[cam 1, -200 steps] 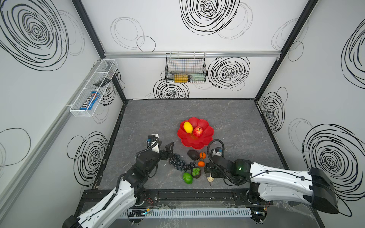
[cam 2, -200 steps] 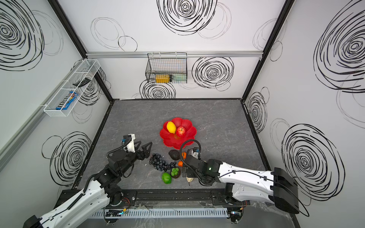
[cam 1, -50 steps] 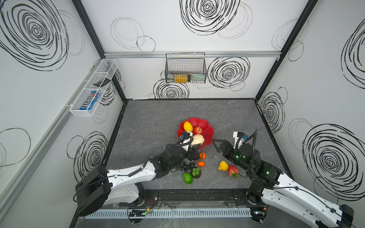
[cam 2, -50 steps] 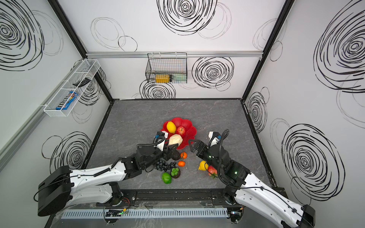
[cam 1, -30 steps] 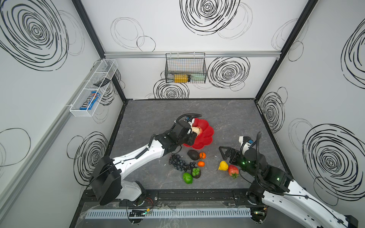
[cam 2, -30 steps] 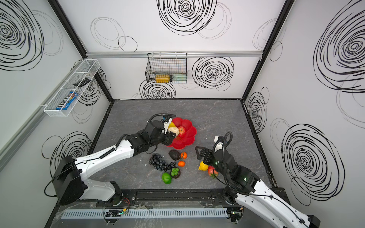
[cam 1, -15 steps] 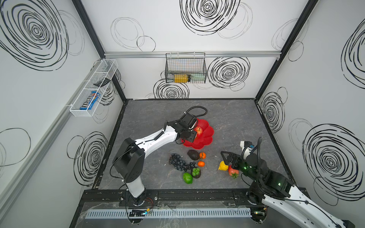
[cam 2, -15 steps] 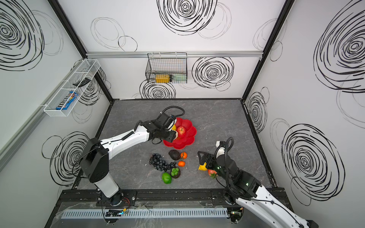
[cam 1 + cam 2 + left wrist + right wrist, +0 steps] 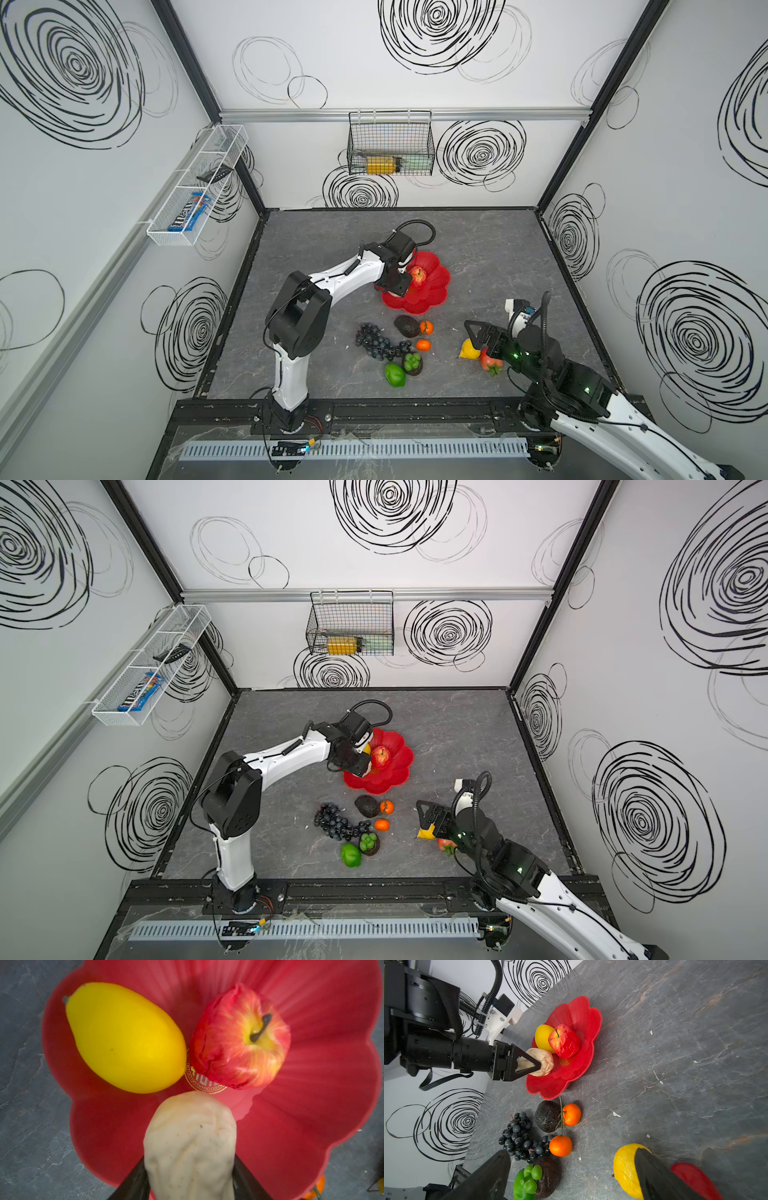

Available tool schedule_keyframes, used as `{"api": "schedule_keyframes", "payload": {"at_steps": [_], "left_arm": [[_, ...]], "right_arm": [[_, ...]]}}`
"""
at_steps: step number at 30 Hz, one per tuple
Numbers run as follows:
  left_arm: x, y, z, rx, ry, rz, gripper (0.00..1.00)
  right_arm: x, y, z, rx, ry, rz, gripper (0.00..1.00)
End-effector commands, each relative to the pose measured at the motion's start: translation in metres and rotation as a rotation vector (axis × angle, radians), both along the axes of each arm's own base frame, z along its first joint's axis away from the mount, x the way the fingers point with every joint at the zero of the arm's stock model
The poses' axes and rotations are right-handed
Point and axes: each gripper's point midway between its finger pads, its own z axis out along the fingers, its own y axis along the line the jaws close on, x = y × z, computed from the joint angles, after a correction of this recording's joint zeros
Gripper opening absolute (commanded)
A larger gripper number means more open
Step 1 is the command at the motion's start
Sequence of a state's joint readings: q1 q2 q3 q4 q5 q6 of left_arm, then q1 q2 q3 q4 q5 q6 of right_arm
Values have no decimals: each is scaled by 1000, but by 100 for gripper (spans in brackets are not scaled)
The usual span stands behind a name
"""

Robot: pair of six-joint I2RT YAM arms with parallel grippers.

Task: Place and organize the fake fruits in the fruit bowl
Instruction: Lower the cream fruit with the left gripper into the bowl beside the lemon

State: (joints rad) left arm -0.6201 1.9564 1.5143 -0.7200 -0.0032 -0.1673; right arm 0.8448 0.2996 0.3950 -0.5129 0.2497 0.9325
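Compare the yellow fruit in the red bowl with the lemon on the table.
Skin: the yellow fruit is smooth, the lemon dimpled. Place: the yellow fruit lies in the bowl against the apple; the lemon lies on the table. Both are yellow.

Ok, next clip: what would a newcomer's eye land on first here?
The red flower-shaped bowl in the middle of the grey table, with a red apple and a yellow fruit inside. The left claw holds a lumpy cream fruit over the bowl. In front lie a bunch of dark grapes, an avocado and two oranges, with the right claw open by a lemon.
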Motion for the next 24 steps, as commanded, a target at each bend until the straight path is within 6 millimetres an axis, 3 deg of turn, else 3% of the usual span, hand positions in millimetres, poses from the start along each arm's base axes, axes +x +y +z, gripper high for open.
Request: {"api": "schedule_keyframes", "payload": {"at_steps": [1,13,24], "left_arm": [[4,4,0,18,26,-24,59],[18,16,-10,66,59,-25,70],[26,23,5,92,1,-9,76]], "right_arm": [[1,-5,-3,-22,-11,-17,97],[2,-4,0,-11,-14,-17,97],[0,-5,2,0,-4,-16,97]]}}
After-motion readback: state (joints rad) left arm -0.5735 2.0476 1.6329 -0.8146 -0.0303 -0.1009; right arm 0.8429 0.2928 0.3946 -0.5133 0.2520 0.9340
